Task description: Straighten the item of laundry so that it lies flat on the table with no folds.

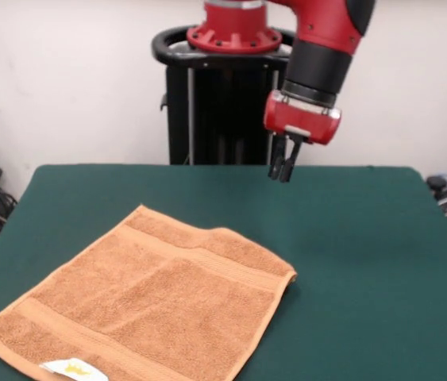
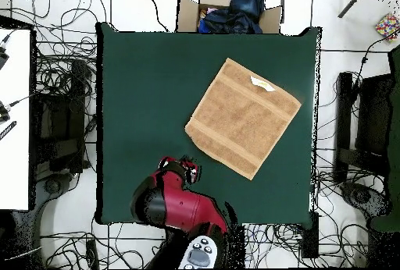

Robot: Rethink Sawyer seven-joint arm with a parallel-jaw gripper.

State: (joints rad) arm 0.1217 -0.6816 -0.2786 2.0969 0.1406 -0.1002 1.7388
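The orange-tan towel [image 1: 140, 305] lies spread flat on the green table [image 1: 366, 262], turned like a diamond, with woven bands near two edges and a white tag [image 1: 74, 369] at its near edge. It also shows in the overhead view [image 2: 242, 117], right of the table's [image 2: 148, 87] middle. My gripper [image 1: 282, 175] hangs above the table's far side, well clear of the towel and empty, its fingers close together. In the overhead view the gripper [image 2: 190, 170] sits just off the towel's nearest corner.
The black pedestal [image 1: 215, 103] stands behind the table's far edge. A cardboard box with dark clothes [image 2: 230, 11] sits past the table's opposite edge. Cables lie on the floor around the table.
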